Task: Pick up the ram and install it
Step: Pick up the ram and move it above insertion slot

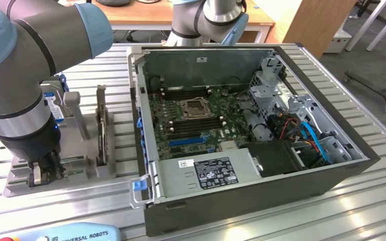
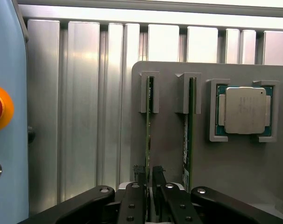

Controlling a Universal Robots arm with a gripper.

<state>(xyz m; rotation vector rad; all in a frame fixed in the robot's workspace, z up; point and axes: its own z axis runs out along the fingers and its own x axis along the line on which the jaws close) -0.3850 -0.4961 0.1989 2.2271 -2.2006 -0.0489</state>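
Observation:
The ram (image 2: 148, 126) is a thin green stick standing on edge in a slot of the grey holder (image 2: 169, 154). A second green stick (image 2: 190, 126) stands in the neighbouring slot. My gripper (image 2: 148, 179) is down over the first stick, with one black finger on each side of its middle, closed against it. In the exterior view the gripper (image 1: 45, 173) sits low over the near end of the holder (image 1: 79, 173), at the exterior view's left of the open computer case (image 1: 327, 181). The green motherboard (image 1: 230, 131) lies inside the case, with long dark memory slots (image 1: 183, 93).
A square silver processor chip (image 2: 244, 110) rests in its own pocket of the holder. A tall dark card (image 1: 101, 125) stands upright on the holder. A blue pendant (image 2: 8, 140) with a red button lies beside the holder on the slatted metal table (image 2: 85, 116).

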